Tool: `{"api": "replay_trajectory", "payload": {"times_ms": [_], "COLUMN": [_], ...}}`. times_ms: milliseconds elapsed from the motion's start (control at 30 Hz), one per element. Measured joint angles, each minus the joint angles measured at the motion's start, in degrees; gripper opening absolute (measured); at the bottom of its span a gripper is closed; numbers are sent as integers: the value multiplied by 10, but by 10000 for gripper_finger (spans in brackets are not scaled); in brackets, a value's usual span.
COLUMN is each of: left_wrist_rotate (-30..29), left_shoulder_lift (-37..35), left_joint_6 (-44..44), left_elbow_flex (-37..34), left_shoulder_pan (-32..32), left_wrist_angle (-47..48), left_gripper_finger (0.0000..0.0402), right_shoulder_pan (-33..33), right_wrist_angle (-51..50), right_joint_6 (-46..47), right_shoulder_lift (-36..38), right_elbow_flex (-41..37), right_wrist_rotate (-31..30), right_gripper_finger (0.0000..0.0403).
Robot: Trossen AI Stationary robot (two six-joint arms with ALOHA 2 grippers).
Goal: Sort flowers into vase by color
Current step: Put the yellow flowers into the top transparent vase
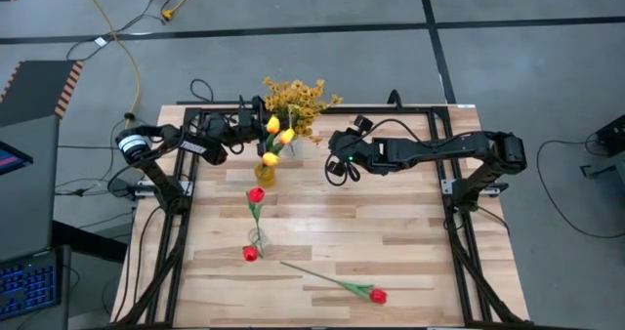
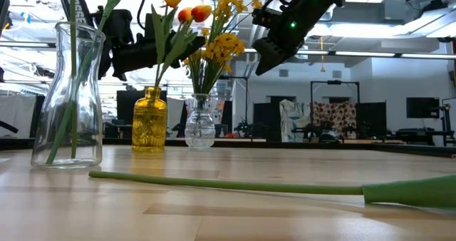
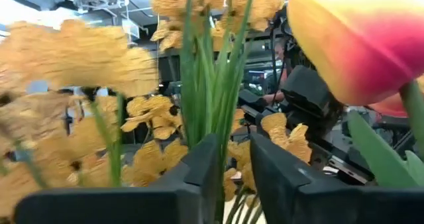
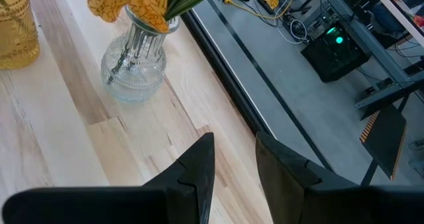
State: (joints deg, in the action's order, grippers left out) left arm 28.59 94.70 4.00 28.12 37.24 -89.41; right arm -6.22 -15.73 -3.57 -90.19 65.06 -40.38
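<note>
An amber glass vase [image 1: 265,172] at the table's far middle holds yellow-orange tulips [image 2: 187,9]. Behind it a round clear vase [image 2: 199,127] holds a spray of mustard-yellow blossoms [image 1: 296,98]. My left gripper [image 3: 235,164] is open beside the tulips. One tulip head [image 3: 361,42] looms close to it, and the spray's green stems [image 3: 215,85] show beyond the gap between its fingers. A tall clear vase [image 1: 256,238] holds two red tulips [image 1: 256,194]. Another red tulip [image 1: 377,295] lies flat on the table near the front. My right gripper [image 4: 235,151] hangs open above the far table.
The lying tulip's long stem [image 2: 228,186] runs across the near table. The table's far edge [image 4: 218,71] and its dark frame pass just beyond the round vase. Bare wood [image 1: 410,223] lies to the right of the vases.
</note>
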Motion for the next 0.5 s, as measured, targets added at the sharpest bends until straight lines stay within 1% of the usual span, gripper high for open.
{"api": "replay_trajectory", "payload": {"times_ms": [133, 233, 500], "left_wrist_rotate": [-54, -82, -84], "left_shoulder_lift": [0, 0, 0], "left_joint_6": [-37, -56, -65], "left_elbow_flex": [0, 0, 0], "left_shoulder_pan": [-18, -24, -25], "left_wrist_angle": [14, 16, 17], "left_gripper_finger": [109, 118, 120], "right_shoulder_pan": [0, 0, 0], "right_wrist_angle": [0, 0, 0], "right_joint_6": [-1, -1, -1], "right_shoulder_lift": [0, 0, 0], "right_elbow_flex": [0, 0, 0], "right_wrist_rotate": [0, 0, 0], "right_gripper_finger": [136, 136, 136]}}
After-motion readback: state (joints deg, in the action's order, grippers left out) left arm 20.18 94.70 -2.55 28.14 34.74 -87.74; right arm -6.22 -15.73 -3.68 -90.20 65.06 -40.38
